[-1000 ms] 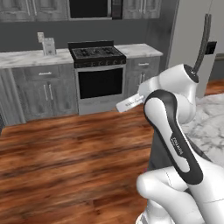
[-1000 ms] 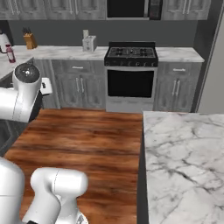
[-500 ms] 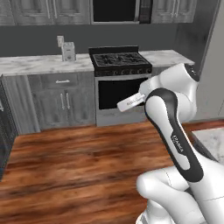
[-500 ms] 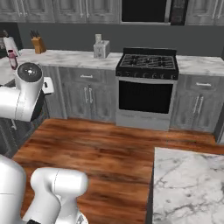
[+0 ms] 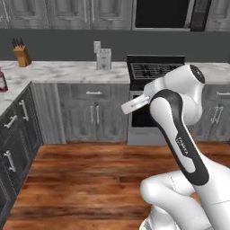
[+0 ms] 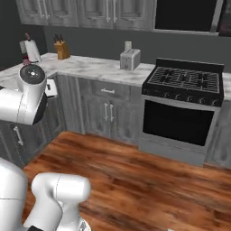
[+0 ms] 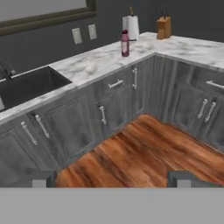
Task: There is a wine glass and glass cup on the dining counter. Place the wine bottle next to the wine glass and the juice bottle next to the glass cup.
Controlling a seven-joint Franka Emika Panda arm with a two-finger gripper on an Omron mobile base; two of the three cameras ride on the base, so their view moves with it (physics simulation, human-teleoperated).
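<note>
Marble bench [image 7: 109, 57] runs round the kitchen corner, and that is where your juice bottle [image 7: 125, 43] stands in the hand view: upright, pink-red with a dark cap, nearer the bench's front edge, in front of the wall.

Going left to right in that view, you have a dark sink [image 7: 26, 85] sunk into the bench at the left, two pale wall sockets [image 7: 84, 33] above the back edge, then the juice bottle, then a white paper towel roll [image 7: 131, 27] just behind and right of it, then a knife block [image 7: 163, 27] further right near the corner. Grey cabinets [image 7: 118, 100] sit under the bench, and wood floor [image 7: 140, 153] spreads below.

Your jaws are spread wide with nothing between them; one dark fingertip [image 7: 41, 179] rises at the lower left and the other at the lower right, well apart, over the floor.

In the left base view the juice bottle [image 5: 2, 81] shows at the far left edge on the bench, the knife block [image 5: 21, 53] right of it at the back edge, a toaster [image 5: 103, 59] further right, then the stove [image 5: 155, 72] partly behind the white arm [image 5: 179, 134].

In the right base view the towel roll [image 6: 32, 50] stands at the left end of the bench, the knife block [image 6: 62, 48] next, the toaster [image 6: 130, 58] near the middle, and the stove [image 6: 182, 108] at the right.
</note>
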